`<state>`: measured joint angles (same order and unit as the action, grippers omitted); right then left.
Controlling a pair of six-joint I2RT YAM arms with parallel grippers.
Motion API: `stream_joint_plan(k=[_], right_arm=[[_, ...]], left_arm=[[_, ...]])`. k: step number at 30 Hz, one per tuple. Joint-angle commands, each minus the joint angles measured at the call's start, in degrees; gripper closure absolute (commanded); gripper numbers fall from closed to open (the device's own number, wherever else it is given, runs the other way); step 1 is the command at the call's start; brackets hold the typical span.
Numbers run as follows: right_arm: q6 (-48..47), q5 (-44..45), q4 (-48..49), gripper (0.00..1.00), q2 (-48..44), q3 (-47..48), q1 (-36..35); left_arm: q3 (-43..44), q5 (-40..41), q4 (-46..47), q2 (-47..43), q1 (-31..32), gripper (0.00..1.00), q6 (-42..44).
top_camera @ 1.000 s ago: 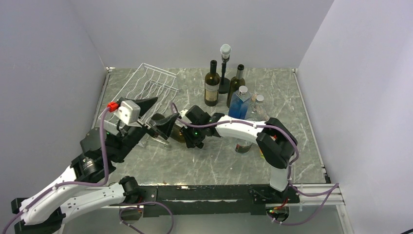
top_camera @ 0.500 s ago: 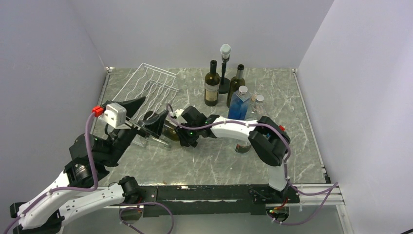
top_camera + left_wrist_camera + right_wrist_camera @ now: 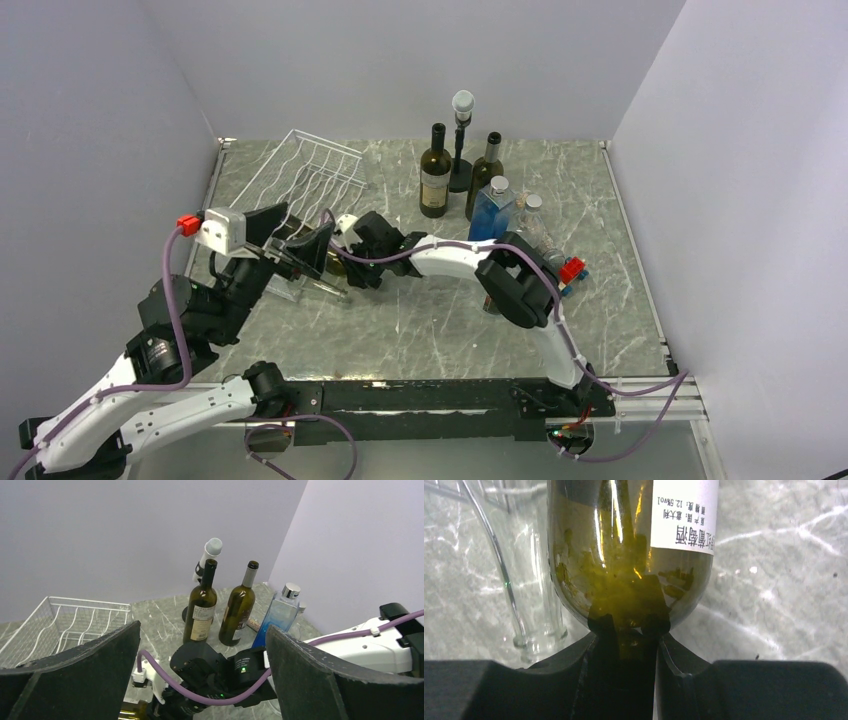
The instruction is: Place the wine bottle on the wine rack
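Leftward shift since the last look: my right claw (image 3: 628, 630) and the wine bottle (image 3: 599, 555) had travelled across the bench (image 3: 430, 330) toward the wine rack (image 3: 300, 170), while my left arm had pulled back toward the left wall.

Bottle: on its side, near the rack's near right corner, not yet on the wires as far as the overhead view showed. Whether it rested on the bench or hung just above it, I could not tell.

Right claw: fingers drawn close together at the bottle's neck end. Whether they pinched the glass or only butted against it, I could not tell.

Left claw (image 3: 202, 627): released, fingers spread wide, hovering well above the bottle and facing my right wrist.

Clear glass piece (image 3: 536, 635) lay just beside the bottle.

Judgement: most of the gap to the rack was closed, so the carry looked nearly over. Remaining: lift the bottle over the rim and settle it along a wire trough. Risk noted: a weak hold at the neck could let it roll or knock the clear piece.
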<state>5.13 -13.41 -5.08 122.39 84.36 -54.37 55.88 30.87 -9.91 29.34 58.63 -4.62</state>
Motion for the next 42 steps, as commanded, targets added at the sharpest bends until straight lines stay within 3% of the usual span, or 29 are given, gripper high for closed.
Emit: stream_joint_plan(k=[1, 24, 33, 42], right_arm=[[-2.32, -1.50, 10.12, 1.00, 0.35, 9.04, -0.39], [-3.46, 4.25, 0.01, 0.97, 11.51, 27.09, -3.43], [-4.60, 5.64, -1.96, 0.83, 13.97, 29.74, -4.40], [-4.60, 7.15, -2.18, 0.50, 13.45, 28.62, -5.22]], left_arm=[[2.31, 3.46, -0.99, -1.28, 0.08, 0.01, -3.01], [2.39, 10.05, -6.23, -2.98, 0.12, 0.01, -6.86], [1.95, 10.51, -7.02, -4.14, 0.08, 0.01, -7.75], [2.09, 11.03, -8.15, -4.85, 0.08, 0.01, -8.73]])
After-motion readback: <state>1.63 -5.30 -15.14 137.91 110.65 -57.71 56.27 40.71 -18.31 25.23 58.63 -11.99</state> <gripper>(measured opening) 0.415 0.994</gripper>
